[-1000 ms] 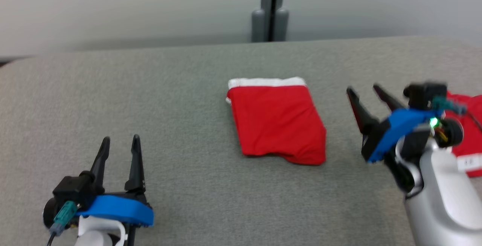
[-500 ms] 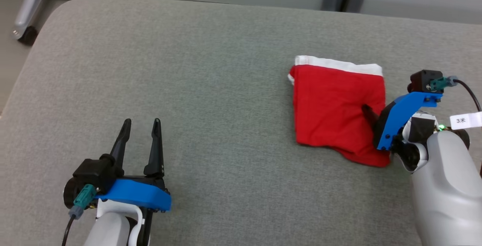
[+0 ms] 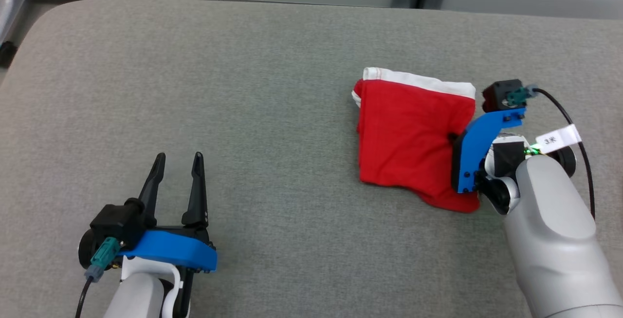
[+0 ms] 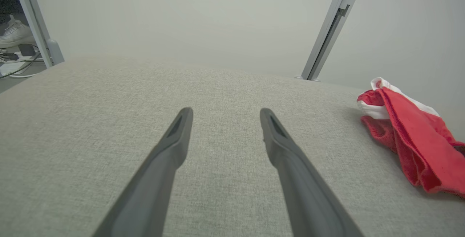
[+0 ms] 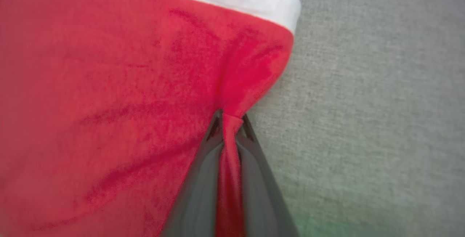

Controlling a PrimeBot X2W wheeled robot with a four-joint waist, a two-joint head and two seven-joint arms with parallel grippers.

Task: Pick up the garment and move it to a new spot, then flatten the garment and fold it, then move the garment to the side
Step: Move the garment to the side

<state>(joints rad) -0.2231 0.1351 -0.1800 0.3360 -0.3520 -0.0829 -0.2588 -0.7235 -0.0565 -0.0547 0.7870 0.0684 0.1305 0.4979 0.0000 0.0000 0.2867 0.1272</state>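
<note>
Red fabric garment [image 3: 409,142], white-banded: right gripper [image 5: 228,121], earlier spread, is now pinching its right edge; left gripper [image 3: 178,155] staying spread; white wrist tag [image 3: 558,139] reads "3米".

— Looked like what?
— Red garment [image 3: 409,142], folded to a rough rectangle, edged with a white band on the far side.
— Lay where?
— Flat on the grey surface [image 3: 272,113], right of the middle.
— Smooth all over?
— Puckered at the right edge, gathered into a narrow ridge and pinched in the right hand [image 5: 229,121].
</note>
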